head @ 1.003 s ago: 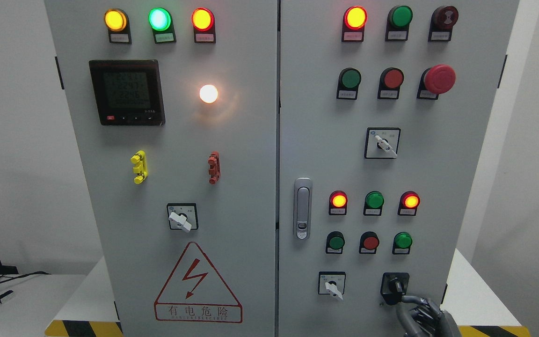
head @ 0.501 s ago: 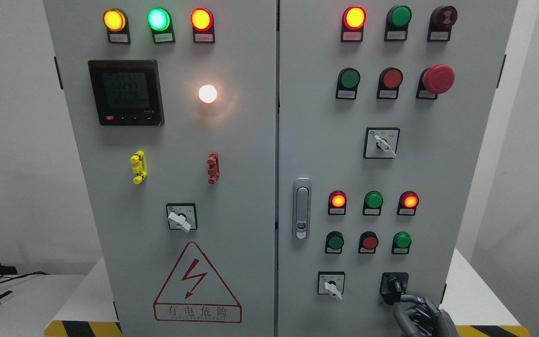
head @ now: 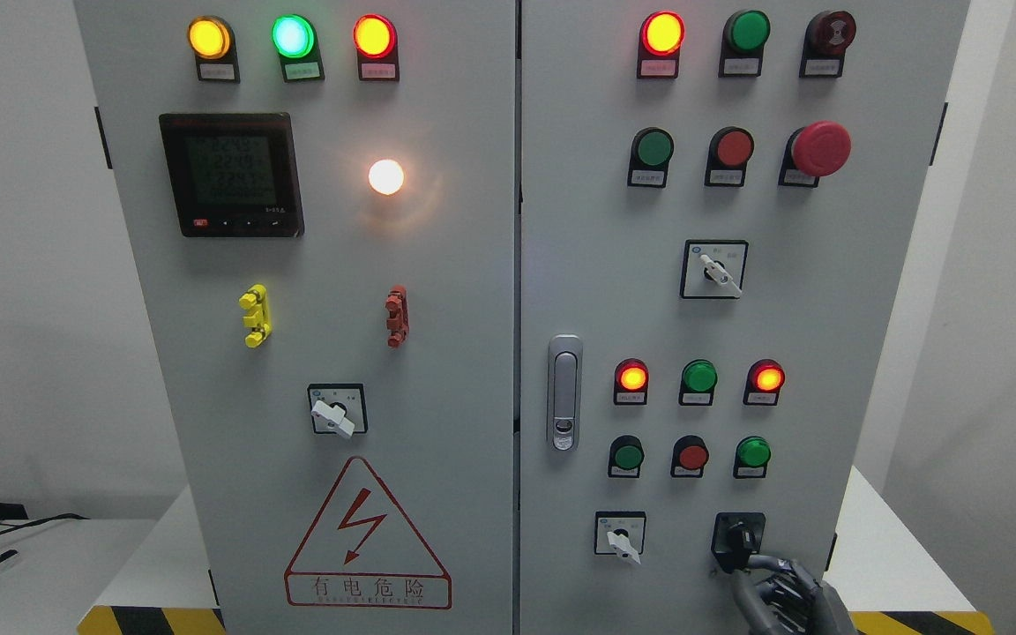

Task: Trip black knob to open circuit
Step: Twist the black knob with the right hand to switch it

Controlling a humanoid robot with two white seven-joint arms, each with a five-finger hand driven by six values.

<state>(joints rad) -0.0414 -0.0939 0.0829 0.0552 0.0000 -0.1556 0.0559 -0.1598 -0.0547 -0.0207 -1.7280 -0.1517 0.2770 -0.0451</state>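
Note:
The black knob (head: 739,536) sits on a black square plate at the bottom right of the right cabinet door (head: 808,291). Its handle points down and slightly right. My right hand (head: 748,566) comes up from the bottom edge just below it. Its grey fingers (head: 777,591) are curled, and the fingertips close on the lower end of the knob's handle. The palm and wrist are cut off by the frame's bottom edge. My left hand is out of view.
A white selector switch (head: 621,538) sits left of the black knob. Above are lit red lamps (head: 632,377), green and red push buttons (head: 691,456), a red mushroom stop button (head: 820,148) and a door latch (head: 564,392). The cabinet stands on a white table (head: 896,564).
The whole picture has shifted a little to the left. My right hand stays at the black knob, with its fingers slightly lower and closer on the handle.

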